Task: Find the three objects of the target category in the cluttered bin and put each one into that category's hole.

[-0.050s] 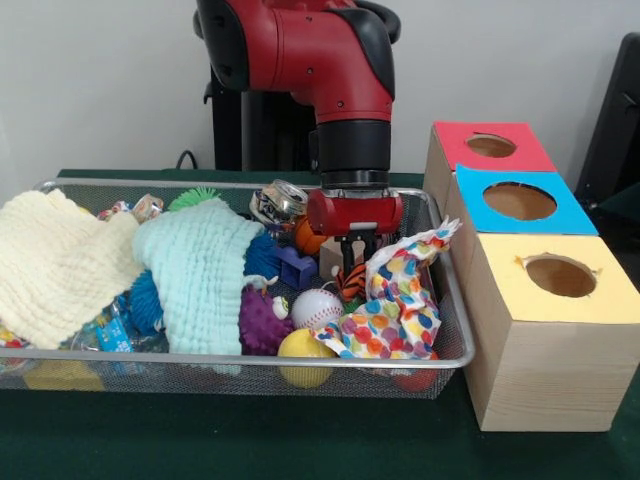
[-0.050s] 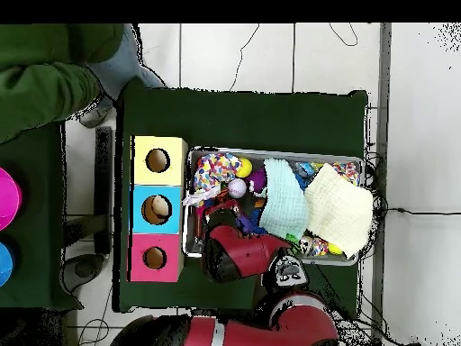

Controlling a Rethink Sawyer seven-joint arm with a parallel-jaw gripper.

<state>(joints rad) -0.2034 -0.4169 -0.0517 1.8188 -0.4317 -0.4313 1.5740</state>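
- Front view: I see the gripper [image 1: 352,262] lowered into the wire bin [image 1: 452,300] at centre frame, its dark fingers reaching down among the toys. I cannot tell how far apart they stand, nor whether they hold anything; the patterned cloth [image 1: 400,305] and neighbouring clutter mask the tips.
- Front view: the target category is not stated, so I cannot single out the objects sought. Candidates near the tips are a baseball [image 1: 316,308], an orange striped toy [image 1: 352,283], a blue block [image 1: 296,268] and a purple spiky ball [image 1: 262,325].
- Front view, risk: closing here could, in my judgement, snag the patterned cloth and drag it out with a toy, blocking a hole. The mint cloth [image 1: 205,275] may hide further targets.
- Overhead view: the red arm [image 2: 236,254] covers the lower left of the bin, hiding the gripper. Three boxes [image 2: 158,208] sit left of the bin; the middle blue hole [image 2: 158,209] appears already to hold something pale.
- Overhead view, risk: the round baseball [image 2: 237,187] could roll from a loose grasp, and a wrong hole is easily chosen.
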